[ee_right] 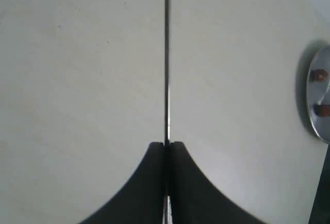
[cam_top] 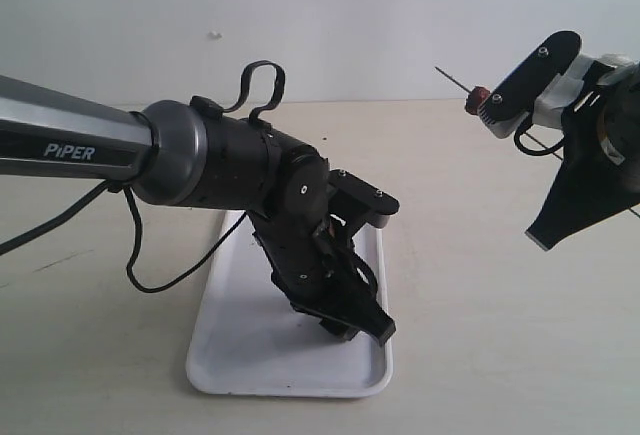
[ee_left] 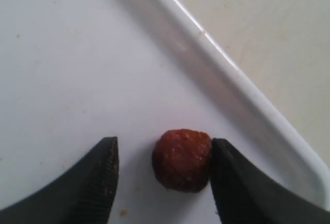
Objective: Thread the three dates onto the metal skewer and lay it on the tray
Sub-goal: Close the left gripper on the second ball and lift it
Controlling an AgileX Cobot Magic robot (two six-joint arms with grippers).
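Note:
On the white tray (cam_top: pixel 240 345) lies one wrinkled reddish-brown date (ee_left: pixel 181 159), near the rim (ee_left: pixel 247 95). My left gripper (ee_left: pixel 165 142) reaches down onto the tray (cam_top: pixel 362 329) and stands open around this date. One finger (ee_left: pixel 232 183) touches it, and the other finger (ee_left: pixel 93 177) is a gap away. My right gripper (ee_right: pixel 166 144) is raised at the right (cam_top: pixel 541 239), shut on the thin metal skewer (ee_right: pixel 166 54). The skewer (cam_top: pixel 450 77) points up and to the left. A second date (cam_top: pixel 480 96) sits threaded on it near the tip.
The left arm (cam_top: pixel 90 140) stretches from the left edge over the tray, with a black cable (cam_top: pixel 150 275) hanging beneath it. A shiny round metal object (ee_right: pixel 319 95) with two reddish spots shows at the edge of the right wrist view. Beige tabletop (cam_top: pixel 470 335) surrounds the tray.

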